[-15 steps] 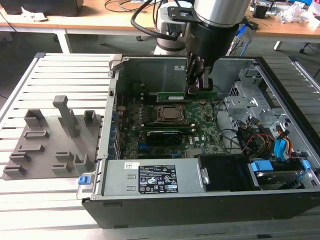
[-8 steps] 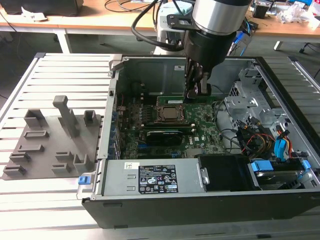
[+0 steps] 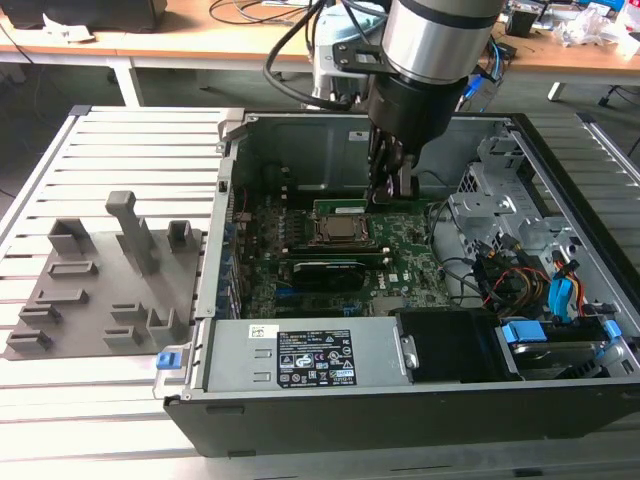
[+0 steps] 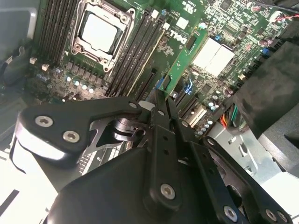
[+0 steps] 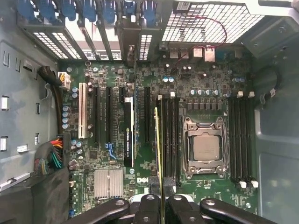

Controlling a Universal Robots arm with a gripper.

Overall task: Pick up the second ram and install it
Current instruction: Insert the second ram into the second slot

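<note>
Closest to me, the open computer case point(image 3: 400, 430) is lying on the slatted table point(image 3: 110, 150). The grey power supply point(image 3: 300, 355) is sitting along its near edge, and the grey holder tray point(image 3: 95, 290) is resting on the table toward the exterior view's left. Beyond the power supply a black expansion card point(image 3: 322, 272) is standing on the motherboard, and just past it the CPU socket point(image 3: 340, 232) is sitting near the middle of the board. The arm point(image 3: 440, 40) is reaching straight down into the case from above with its wrist vertical. Its end effector point(image 3: 390, 190) is hanging low over the board just beyond the socket. In the second wrist view the fingers point(image 4: 159, 112) are pinching tight on one end of the second ram point(image 4: 184, 60), a thin green stick running parallel to the black memory slots point(image 4: 140, 51). In the first wrist view the stick is showing edge-on along the outer side of that bank, away from the socket. I cannot tell whether it is seated in a slot. Farther back, a wooden table point(image 3: 180, 40) is carrying loose cables.
</note>
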